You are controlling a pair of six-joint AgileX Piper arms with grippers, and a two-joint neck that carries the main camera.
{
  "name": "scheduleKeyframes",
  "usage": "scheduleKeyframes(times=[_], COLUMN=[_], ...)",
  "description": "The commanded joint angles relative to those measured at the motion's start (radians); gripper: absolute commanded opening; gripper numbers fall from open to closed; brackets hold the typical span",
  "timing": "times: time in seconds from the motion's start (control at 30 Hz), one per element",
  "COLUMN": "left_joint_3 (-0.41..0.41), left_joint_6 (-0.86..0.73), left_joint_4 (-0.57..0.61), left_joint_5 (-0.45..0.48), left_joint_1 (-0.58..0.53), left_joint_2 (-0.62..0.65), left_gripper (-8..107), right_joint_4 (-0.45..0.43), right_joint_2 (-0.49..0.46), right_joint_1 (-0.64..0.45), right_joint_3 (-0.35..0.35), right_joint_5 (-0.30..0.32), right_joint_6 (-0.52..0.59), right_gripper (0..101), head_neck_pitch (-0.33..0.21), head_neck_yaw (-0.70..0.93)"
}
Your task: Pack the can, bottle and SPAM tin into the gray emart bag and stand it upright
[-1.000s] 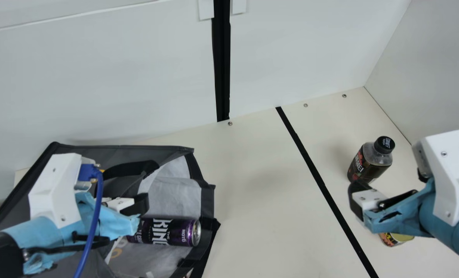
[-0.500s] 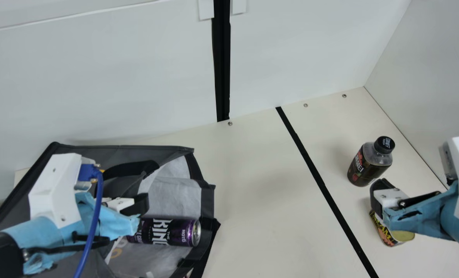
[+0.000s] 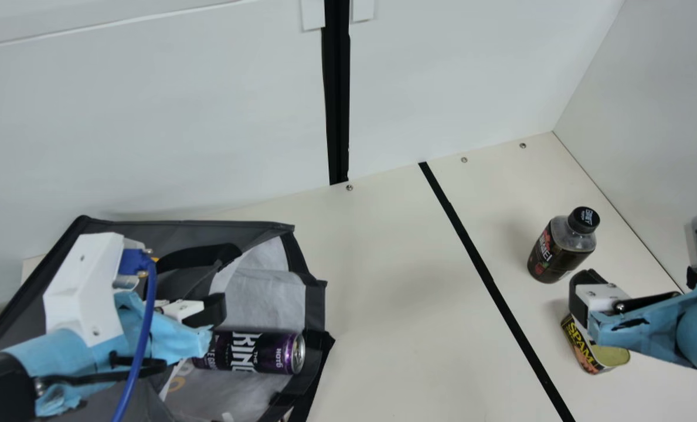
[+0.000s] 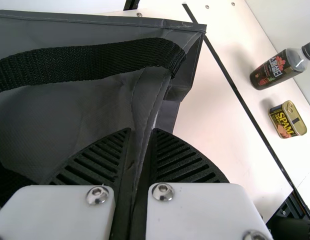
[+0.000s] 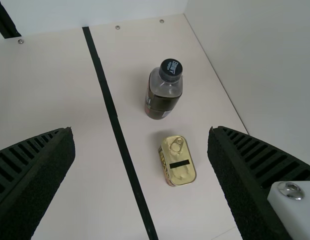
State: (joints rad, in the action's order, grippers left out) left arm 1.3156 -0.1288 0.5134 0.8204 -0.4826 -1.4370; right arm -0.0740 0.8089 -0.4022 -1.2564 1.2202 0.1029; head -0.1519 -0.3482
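Closest to me on the left, the can [image 3: 251, 351] lies on its side just inside the gray emart bag [image 3: 207, 231], against the pale lining [image 3: 266, 299]. The left hand [image 3: 210, 310] is at that bag too, clenched on a fold of its gray cloth, with a black strap [image 4: 95, 62] looping beside it and a blue cable [image 3: 146, 316] trailing along the arm.

Over on the right, at about the same depth, the SPAM tin [image 3: 585, 349] stands on the cream bench [image 3: 407, 281], pull-tab up (a nice gold lid on it, from where I stand). The right hand [image 3: 582, 296] is poised by it, released, its two ribbed fingers spread wide and holding nothing.

A little beyond them the bottle [image 3: 559, 249] stands upright, dark cap on, near the tin and well apart from the bag. A black strip [image 3: 483, 264] runs between bag and bottle, and at the back rises the white wall [image 3: 178, 117], split by a black post [image 3: 337, 88]
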Motion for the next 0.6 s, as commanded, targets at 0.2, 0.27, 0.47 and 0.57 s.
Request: scheduleKeyframes(times=[0.2,0.27,0.47,0.57], left_joint_3=[0.0,0.0,0.0,0.0], left_joint_6=[0.0,0.0,0.0,0.0], left_joint_4=[0.0,0.0,0.0,0.0], left_joint_5=[0.0,0.0,0.0,0.0], left_joint_1=[0.0,0.0,0.0,0.0], left_joint_2=[0.0,0.0,0.0,0.0], left_gripper=[-8,-8,-8,-8], right_joint_4=[-0.009,-0.012,-0.024,-0.03], right_joint_2=[0.011,0.017,0.041,0.055], right_joint_1=[0.003,0.003,0.013,0.02], right_joint_3=[-0.002,-0.003,-0.014,-0.022], right_joint_5=[0.0,0.0,0.0,0.0], right_joint_6=[-0.023,-0.026,-0.039,-0.044], right_gripper=[95,95,95,95], head_neck_pitch=[-0.023,-0.023,-0.023,-0.023], head_neck_yaw=[-0.001,-0.001,-0.001,-0.001])
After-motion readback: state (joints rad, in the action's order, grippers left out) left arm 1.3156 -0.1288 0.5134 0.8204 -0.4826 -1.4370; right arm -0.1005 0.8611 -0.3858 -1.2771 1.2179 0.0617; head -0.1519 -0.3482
